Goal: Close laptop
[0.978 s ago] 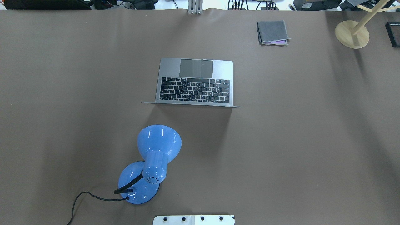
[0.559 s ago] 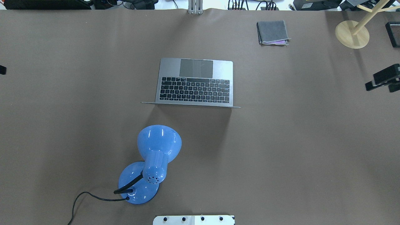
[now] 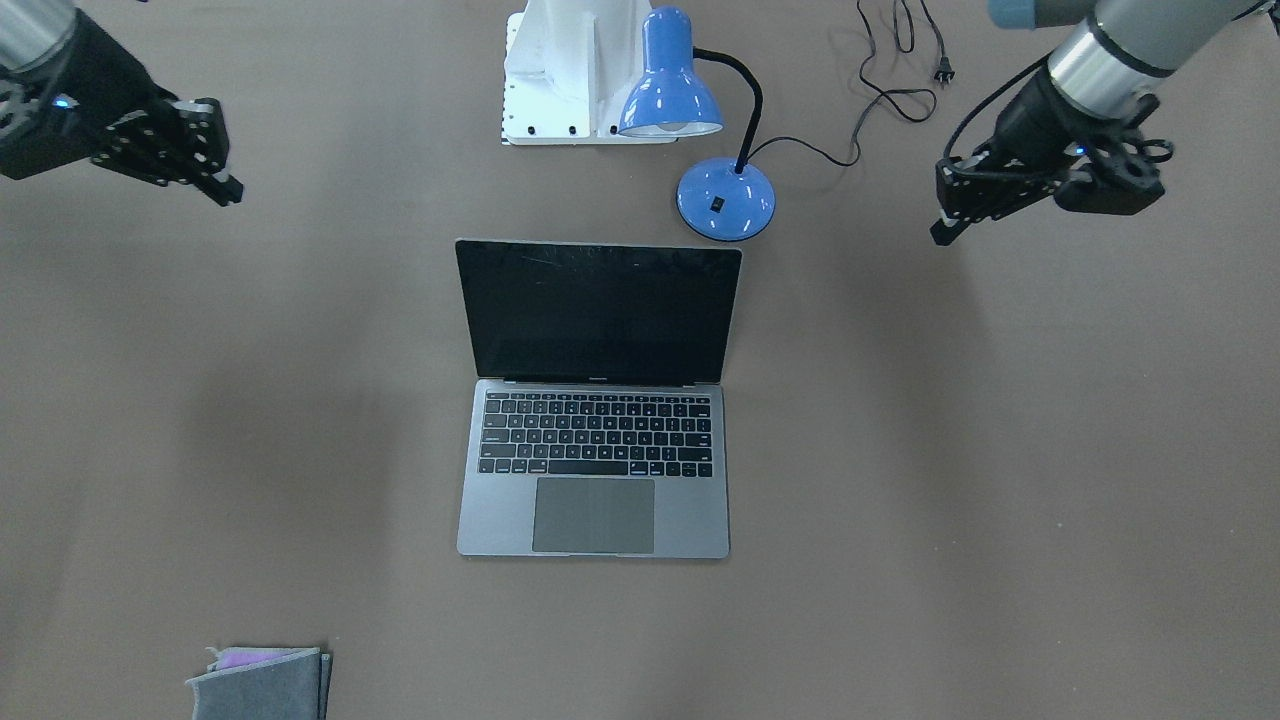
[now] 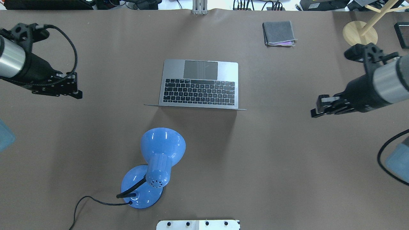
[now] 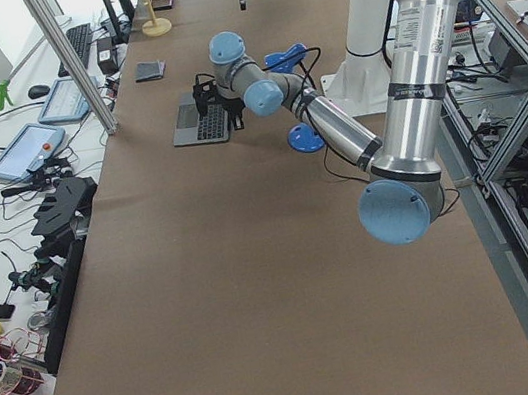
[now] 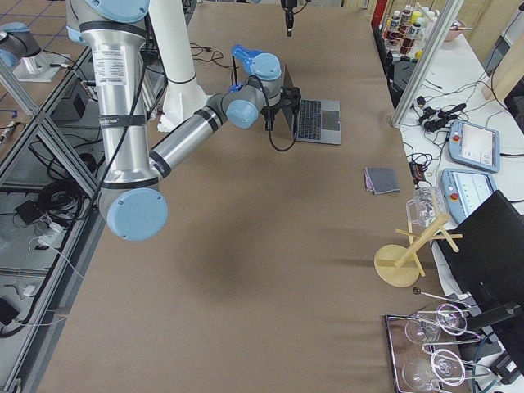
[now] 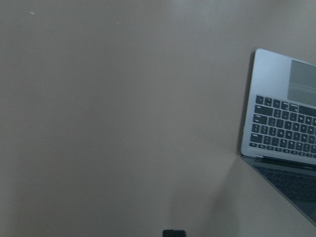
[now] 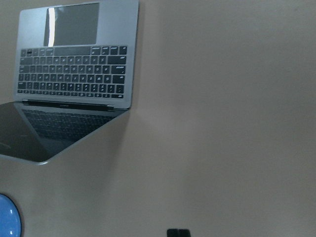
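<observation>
Open laptop (image 4: 199, 83) lies crosswise, hinge toward robot base (image 4: 198, 224); left hand (image 4: 78, 94) and right hand (image 4: 313, 113) closed.

Open laptop (image 6: 318, 121) on brown table (image 6: 246, 262)

- one laptop (image 4: 199, 83), open, near the middle of the one brown worktop (image 4: 287, 159)
- one desk lamp (image 4: 163, 145), blue, on the robot's side of the laptop, behind its raised lid
- one black cord (image 3: 938, 68), running away from the lamp's base
- one folded grey cloth (image 4: 278, 33), beyond the laptop's trackpad edge, toward the robot's right
- one wooden stand (image 4: 360, 35), farther from the laptop on that same side
- two grippers, one well out to either side of the laptop: left gripper (image 4: 77, 94), right gripper (image 4: 314, 113)
</observation>
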Controlling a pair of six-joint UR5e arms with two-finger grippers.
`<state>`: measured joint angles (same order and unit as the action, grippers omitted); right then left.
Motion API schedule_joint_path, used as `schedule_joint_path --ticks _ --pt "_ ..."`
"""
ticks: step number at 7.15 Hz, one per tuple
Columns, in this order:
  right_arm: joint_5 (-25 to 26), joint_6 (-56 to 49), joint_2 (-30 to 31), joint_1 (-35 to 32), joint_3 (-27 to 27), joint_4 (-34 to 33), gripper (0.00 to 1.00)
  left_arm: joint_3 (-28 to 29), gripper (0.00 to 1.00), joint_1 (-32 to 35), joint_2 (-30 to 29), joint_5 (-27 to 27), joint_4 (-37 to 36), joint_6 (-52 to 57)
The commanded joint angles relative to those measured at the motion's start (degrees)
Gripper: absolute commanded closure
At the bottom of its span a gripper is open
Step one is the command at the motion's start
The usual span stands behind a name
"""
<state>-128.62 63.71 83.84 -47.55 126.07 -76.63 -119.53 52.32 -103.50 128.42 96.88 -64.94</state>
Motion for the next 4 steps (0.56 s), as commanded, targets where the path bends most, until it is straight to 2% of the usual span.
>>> schedule_joint_path --ticks 1,2,4 --pt "7.6 10.5 -8.6 10.5 -0.5 -2.4 1.00 0.3 1.00 -5.1 -3.4 -2.4 -0.1 -4.8" --pt "7.7 12.2 -11.1 11.6 -1.1 -4.0 1.00 0.5 1.00 -7.5 -4.4 -2.4 -0.1 -6.1" --pt "9.1 12.5 -12.3 12.2 -3.3 -3.9 1.00 3.3 1.00 -10.8 -7.6 -2.6 -0.1 -8.1"
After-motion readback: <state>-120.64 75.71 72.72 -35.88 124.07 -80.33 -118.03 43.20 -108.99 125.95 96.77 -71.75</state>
